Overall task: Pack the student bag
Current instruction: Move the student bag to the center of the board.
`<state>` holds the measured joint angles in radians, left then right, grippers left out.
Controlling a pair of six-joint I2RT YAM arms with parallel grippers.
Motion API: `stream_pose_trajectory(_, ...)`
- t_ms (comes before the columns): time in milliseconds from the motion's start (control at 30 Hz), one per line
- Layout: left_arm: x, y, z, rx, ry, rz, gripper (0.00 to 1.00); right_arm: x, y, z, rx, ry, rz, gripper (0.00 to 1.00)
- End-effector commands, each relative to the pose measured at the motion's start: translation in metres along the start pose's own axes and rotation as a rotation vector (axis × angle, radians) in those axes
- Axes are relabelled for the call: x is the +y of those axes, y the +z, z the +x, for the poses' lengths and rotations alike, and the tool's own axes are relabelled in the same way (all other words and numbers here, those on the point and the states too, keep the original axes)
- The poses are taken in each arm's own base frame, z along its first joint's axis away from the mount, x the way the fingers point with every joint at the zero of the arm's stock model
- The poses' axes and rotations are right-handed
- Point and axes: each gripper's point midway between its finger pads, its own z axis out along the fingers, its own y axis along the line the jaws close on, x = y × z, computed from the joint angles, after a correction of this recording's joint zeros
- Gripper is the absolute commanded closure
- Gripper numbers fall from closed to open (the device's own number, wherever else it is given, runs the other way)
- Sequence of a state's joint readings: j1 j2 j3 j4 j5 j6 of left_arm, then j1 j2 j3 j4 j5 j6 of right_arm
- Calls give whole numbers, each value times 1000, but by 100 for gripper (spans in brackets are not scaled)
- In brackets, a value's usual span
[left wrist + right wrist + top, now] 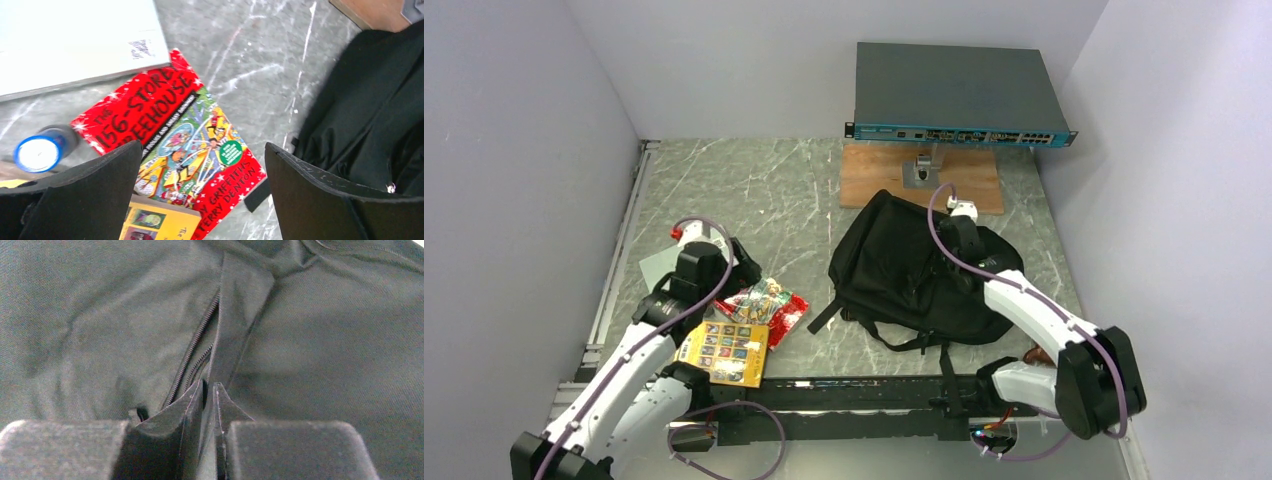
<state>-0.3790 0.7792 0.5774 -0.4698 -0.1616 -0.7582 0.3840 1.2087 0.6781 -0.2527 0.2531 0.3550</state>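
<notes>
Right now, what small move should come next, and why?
Probably lift the right gripper a little to pull open the student bag: its jaws are shut on the fabric flap beside the zipper, while the left gripper hangs open over the red book.

The student bag (320, 340) is matt black woven cloth. The red book (150, 110) has a glossy paper cover. The table (260, 60) looks smooth, like grey marble. My left pads (85, 200) are matt black, slightly rough
</notes>
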Motion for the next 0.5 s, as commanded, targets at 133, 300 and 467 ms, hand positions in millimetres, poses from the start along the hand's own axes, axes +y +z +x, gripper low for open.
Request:
stream_pose_trajectory(133,50,-18,-13,-67,-72,-252,0,-5,-7,-3,-51,126,-52,85)
stream_pose_trajectory(300,85,-27,-20,-95,-90,-455,0,-2,0,11,3,173,-81,100)
stream_pose_trajectory(467,97,-26,-29,-89,-96,-470,0,-12,2,18,40,242,-59,100)
